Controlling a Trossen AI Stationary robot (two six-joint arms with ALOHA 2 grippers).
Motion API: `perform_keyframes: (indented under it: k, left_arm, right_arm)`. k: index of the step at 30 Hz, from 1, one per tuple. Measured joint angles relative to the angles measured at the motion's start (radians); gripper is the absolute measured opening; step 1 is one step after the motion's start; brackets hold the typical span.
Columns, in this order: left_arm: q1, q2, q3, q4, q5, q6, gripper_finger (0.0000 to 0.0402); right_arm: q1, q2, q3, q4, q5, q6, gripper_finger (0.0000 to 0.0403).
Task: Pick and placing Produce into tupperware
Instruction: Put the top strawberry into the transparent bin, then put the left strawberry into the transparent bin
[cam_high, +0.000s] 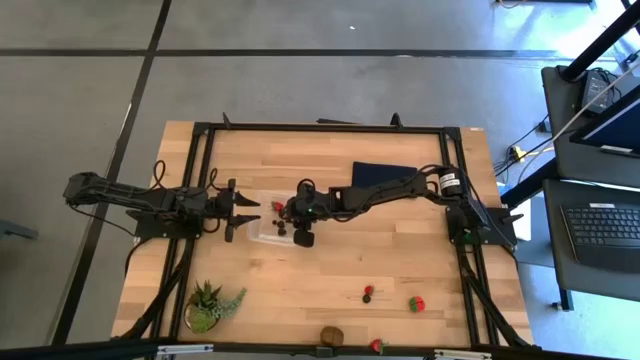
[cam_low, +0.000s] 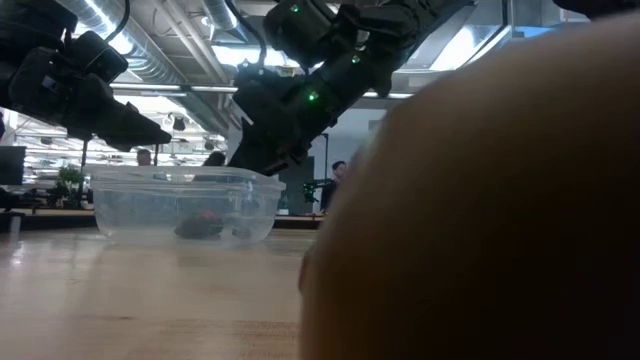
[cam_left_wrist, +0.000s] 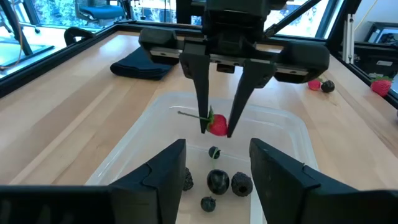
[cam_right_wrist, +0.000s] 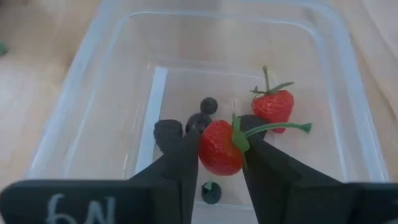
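Note:
The clear tupperware stands mid-table between both arms. Inside lie several small dark berries and one strawberry. My right gripper reaches in from the table's right and is shut on a second red strawberry over the container's floor. My left gripper hovers open at the container's left edge, with nothing between its fingers. Two strawberries, a strawberry with a dark berry and a brown kiwi lie near the table's front edge. My right gripper pinches the strawberry's red body between its two fingertips, one on each side. The fingers slant down from the table's right. The fruit is lifted clear above the tupperware's floor, its green stem sticking out sideways.
A folded dark blue cloth lies at the table's far side, behind the right arm. A spiky green potted plant stands at the near left corner. The kiwi fills the right of the low view, close to that camera.

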Motion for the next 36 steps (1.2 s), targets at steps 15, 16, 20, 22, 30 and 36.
perform_keyframes:
  k: [15, 16, 20, 22, 30, 36]
  left_arm:
    - [0.000, 0.000, 0.000, 0.005, 0.000, 0.000, 0.0168]
    - [0.000, 0.000, 0.000, 0.015, 0.000, 0.000, 0.0169]
    - [0.000, 0.000, 0.000, 0.080, 0.000, 0.000, 0.0170]
    - [0.000, 0.000, 0.000, 0.132, 0.000, 0.010, 0.0168]
    - [0.000, 0.000, 0.000, 0.231, 0.000, 0.063, 0.0162]
    - [0.000, 0.000, 0.000, 0.230, 0.000, 0.063, 0.0169]
  right_arm:
    - [0.000, -0.009, 0.000, 0.035, 0.003, -0.004, 0.0232]
    - [0.000, -0.016, 0.000, 0.034, 0.003, -0.013, 0.0237]
    - [0.000, -0.066, 0.000, 0.046, 0.003, -0.025, 0.0247]
    - [0.000, -0.094, 0.000, 0.043, 0.003, -0.023, 0.0248]
    - [0.009, -0.224, 0.001, -0.270, 0.003, 0.075, 0.0249]
    - [0.094, -0.306, 0.001, -0.672, 0.003, 0.230, 0.0249]
